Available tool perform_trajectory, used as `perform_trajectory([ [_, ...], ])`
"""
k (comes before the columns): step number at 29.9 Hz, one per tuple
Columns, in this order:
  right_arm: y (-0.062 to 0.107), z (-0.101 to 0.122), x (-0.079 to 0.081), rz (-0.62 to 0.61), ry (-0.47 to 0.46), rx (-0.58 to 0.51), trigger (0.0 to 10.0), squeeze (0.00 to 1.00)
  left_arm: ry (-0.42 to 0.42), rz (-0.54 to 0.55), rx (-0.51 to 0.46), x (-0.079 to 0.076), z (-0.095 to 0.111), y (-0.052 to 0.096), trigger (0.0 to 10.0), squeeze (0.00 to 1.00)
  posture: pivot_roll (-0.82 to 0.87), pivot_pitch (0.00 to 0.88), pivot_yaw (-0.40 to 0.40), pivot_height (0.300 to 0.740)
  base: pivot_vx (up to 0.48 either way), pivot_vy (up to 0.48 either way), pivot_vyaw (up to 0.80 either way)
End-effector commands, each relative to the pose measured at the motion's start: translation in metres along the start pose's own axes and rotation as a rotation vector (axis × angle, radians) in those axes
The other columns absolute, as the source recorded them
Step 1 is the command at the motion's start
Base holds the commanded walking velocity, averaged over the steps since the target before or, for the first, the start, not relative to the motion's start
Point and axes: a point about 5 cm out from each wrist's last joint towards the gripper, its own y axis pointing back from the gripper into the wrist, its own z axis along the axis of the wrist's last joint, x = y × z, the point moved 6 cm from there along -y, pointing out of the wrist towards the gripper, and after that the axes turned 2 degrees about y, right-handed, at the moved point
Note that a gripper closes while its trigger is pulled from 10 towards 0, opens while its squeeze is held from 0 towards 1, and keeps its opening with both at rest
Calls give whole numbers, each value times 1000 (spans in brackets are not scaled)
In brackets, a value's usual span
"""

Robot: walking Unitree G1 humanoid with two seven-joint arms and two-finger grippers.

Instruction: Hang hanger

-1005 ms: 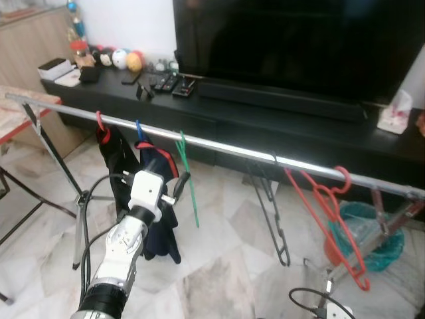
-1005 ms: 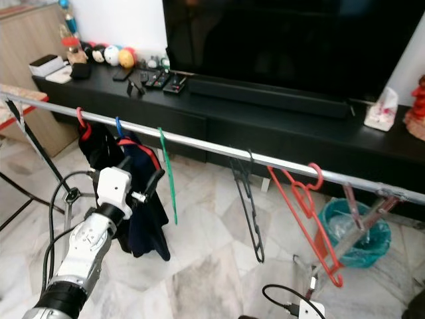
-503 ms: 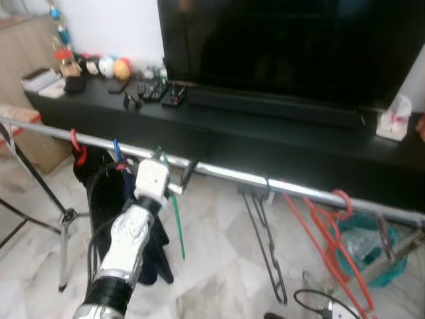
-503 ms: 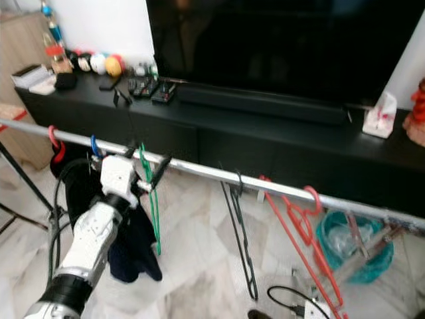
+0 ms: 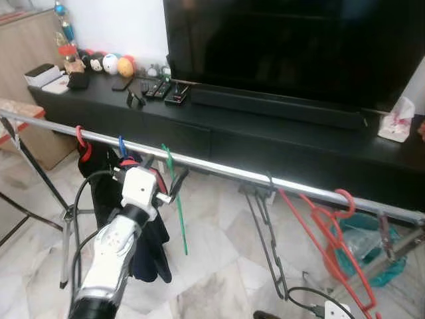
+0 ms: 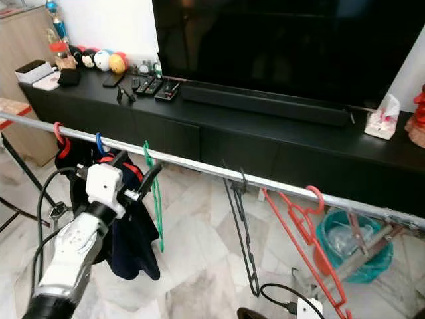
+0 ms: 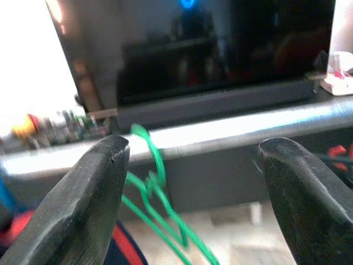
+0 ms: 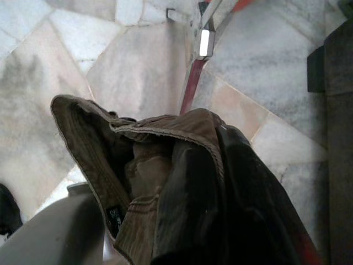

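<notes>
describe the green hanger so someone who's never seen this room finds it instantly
A long silver rail runs across the room in front of the black TV cabinet. The green hanger hooks over it towards the rail's left end, just right of the dark clothes and beside the open left pincer. It is the only green one, thin and bare; the black hanger and red hanger hang further right.

rail [image 5: 219, 171] spans left-right | hanging, left to right: red hanger [image 5: 81, 141] + blue hanger [image 5: 121, 146] with dark clothes [image 5: 149, 246], green hanger [image 5: 174, 193], black hanger [image 5: 269, 232], red hanger [image 5: 332, 229]
</notes>
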Motion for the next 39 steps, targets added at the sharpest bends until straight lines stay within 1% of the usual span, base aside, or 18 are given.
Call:
perform_trajectory([
  [1, -1, 7, 1, 3, 3, -23, 10000, 0, 30, -12, 36, 2, -3, 4, 10000, 0, 68, 0, 4, 740, 0, 0, 0],
  [2, -1, 7, 2, 3, 4, -23, 10000, 0, 57, -6, 67, 3, -10, 6, 10000, 0, 68, 0, 4, 740, 0, 0, 0],
  [5, 0, 7, 2, 6, 10, -22, 10000, 0, 83, 18, 144, 6, -23, 9, 10000, 0, 69, 0, 4, 740, 0, 0, 0],
  [7, 0, 7, 3, 7, 11, -21, 10000, 0, 80, 23, 149, 7, -24, 6, 10000, 0, 69, 0, 6, 740, 0, 0, 0],
  [11, 0, 7, 3, 7, 11, -21, 10000, 0, 101, 66, 183, 10, -29, -9, 10000, 0, 66, 0, 6, 740, 0, 0, 0],
  [13, 0, 7, 3, 6, 11, -21, 10000, 0, 115, 57, 184, 7, -29, -15, 10000, 0, 61, 0, 9, 740, 0, 0, 0],
  [14, 0, 7, 3, 5, 10, -21, 10000, 0, 127, 50, 191, 5, -30, -23, 10000, 0, 61, 0, 10, 740, 0, 0, 0],
  [16, 0, 7, 2, 4, 8, -20, 10000, 0, 132, 51, 200, 5, -31, -30, 10000, 0, 55, 0, 11, 740, 0, 0, 0],
  [18, 0, 7, 2, 3, 8, -20, 10000, 0, 131, 54, 202, 6, -31, -31, 10000, 0, 55, 0, 11, 740, 0, 0, 0],
  [20, 0, 6, 2, 3, 7, -19, 10000, 0, 110, 68, 228, 7, -36, -38, 10000, 0, 53, 0, 12, 740, 0, 0, 0],
  [23, 0, 6, 3, 4, 6, -19, 10000, 0, 75, 126, 278, 16, -45, -45, 10000, 0, 51, 0, 14, 740, 0, 0, 0],
  [26, 0, 6, 3, 4, 8, -19, 10000, 0, 67, 141, 286, 18, -45, -52, 10000, 0, 51, 0, 12, 740, 0, 0, 0],
  [28, 0, 6, 3, 5, 9, -20, 10000, 0, 58, 145, 280, 17, -40, -61, 10000, 0, 51, 0, 12, 740, 0, 0, 0],
  [29, 0, 6, 3, 5, 9, -20, 10000, 0, 57, 152, 264, 17, -33, -70, 10000, 0, 47, 0, 15, 740, 0, 0, 0],
  [31, 0, 6, 2, 4, 9, -20, 10000, 0, 58, 163, 257, 17, -28, -77, 10000, 0, 47, 0, 15, 740, 0, 0, 0],
  [33, 0, 6, 2, 3, 8, -19, 10000, 0, 58, 177, 263, 17, -28, -83, 10000, 0, 42, 0, 16, 740, 0, 0, 0],
  [39, 0, 6, 1, 1, 5, -19, 10000, 0, 45, 189, 313, 15, -34, -89, 10000, 0, 36, 0, 19, 740, 0, 0, 0],
])
